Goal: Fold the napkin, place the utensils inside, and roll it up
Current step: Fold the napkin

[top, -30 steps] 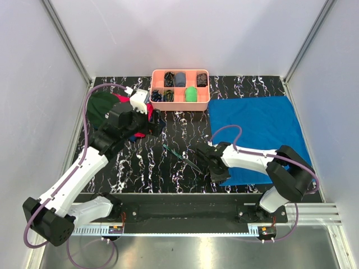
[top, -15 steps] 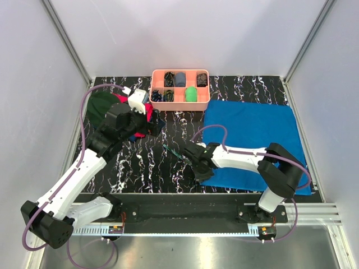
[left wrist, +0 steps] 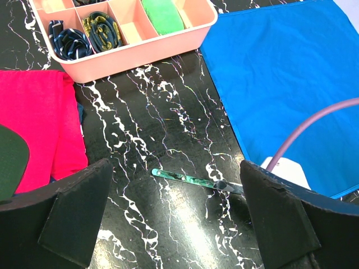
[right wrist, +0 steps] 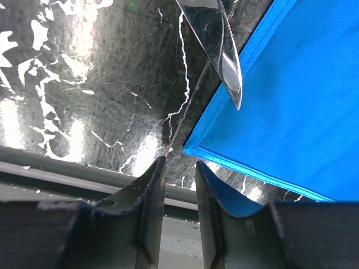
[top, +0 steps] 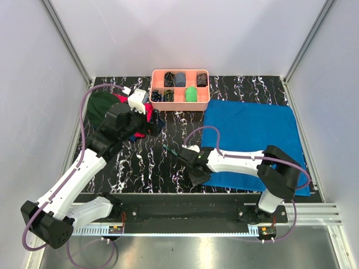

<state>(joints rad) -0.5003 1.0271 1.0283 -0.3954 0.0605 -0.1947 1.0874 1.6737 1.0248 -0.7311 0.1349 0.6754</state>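
From above, the blue napkin (top: 252, 143) lies spread flat at the 3 o'clock side of the marbled black surface (top: 140, 165), with its near left corner under the right arm. The utensils (top: 178, 152) show as one slim teal-green stick near the middle of the surface, just off the napkin's 9 o'clock edge. The right claw (top: 192, 178) sits at their 5 o'clock, pointing toward the near edge. A pink tray (top: 208, 89) stands at 12 o'clock. A red cloth (top: 147, 112) and a dark green cap (top: 98, 109) lie at 10 o'clock, where the left claw (top: 151, 120) hangs over them. In the left wrist view, the left claw (left wrist: 175, 188) is spread wide with nothing in it. Between its fingers the utensils (left wrist: 190, 179) lie flat on the surface, with the napkin (left wrist: 280, 78) at 2 o'clock, the tray (left wrist: 140, 53) at 12 and the red cloth (left wrist: 39, 123) at 9. In the right wrist view, the right claw (right wrist: 179, 162) has its fingers parted by a narrow gap and grips nothing. A serrated knife blade of the utensils (right wrist: 219, 50) slants down from 12 o'clock, and its tip reaches the hemmed edge of the napkin (right wrist: 303, 112).
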